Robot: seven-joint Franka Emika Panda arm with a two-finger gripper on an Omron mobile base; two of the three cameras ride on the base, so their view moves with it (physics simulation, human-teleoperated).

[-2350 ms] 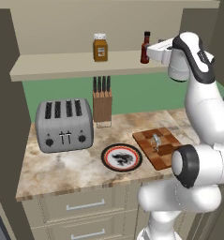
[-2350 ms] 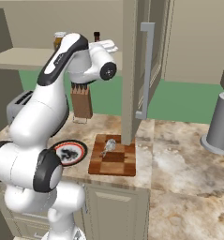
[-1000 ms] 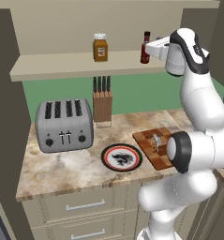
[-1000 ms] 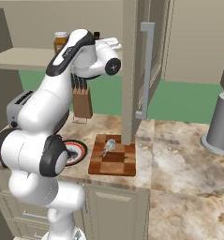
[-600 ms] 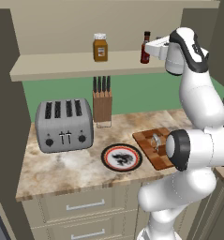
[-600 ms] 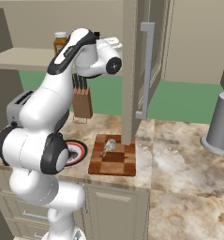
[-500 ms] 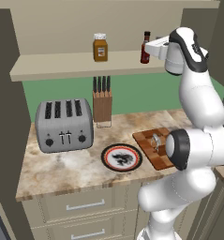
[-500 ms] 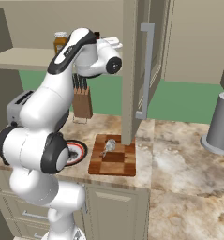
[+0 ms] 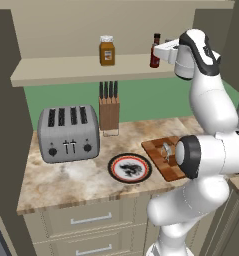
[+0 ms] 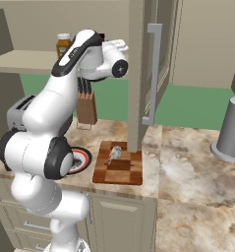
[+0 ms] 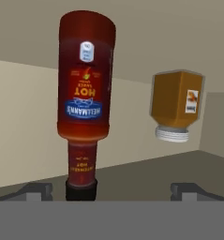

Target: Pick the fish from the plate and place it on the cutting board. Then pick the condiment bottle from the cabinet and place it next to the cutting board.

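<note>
Nearest, on the counter: plate [image 9: 129, 168] bare of its fish, black rim and speckled centre showing; just beside it the cutting board [image 9: 165, 158], with the fish [image 10: 112, 154] lying on it as a small silvery shape, so first half of the task judged done. Behind these, toaster [image 9: 68, 133] and knife block [image 9: 109, 108] against the green wall, well apart from the work.

Higher and farther: arm raised to the cabinet [image 9: 81, 70] shelf; gripper [image 11: 111, 190] levelled at the condiment bottle [image 9: 155, 50], presumably to take it from the side without tipping it. Seen along the hand, upside down because of the rolled wrist: the dark red bottle large and close, black cap lowest, offset toward one fingertip rather than centred between the two. Jaws spread wide, empty, touching nothing; both tips apart from the bottle. Farther along the shelf, amber jar [image 9: 107, 50] with white lid, well apart, not wanted.

Next move judged to call for a small sideways correction before advancing; risk of nudging the slim bottle over.
</note>
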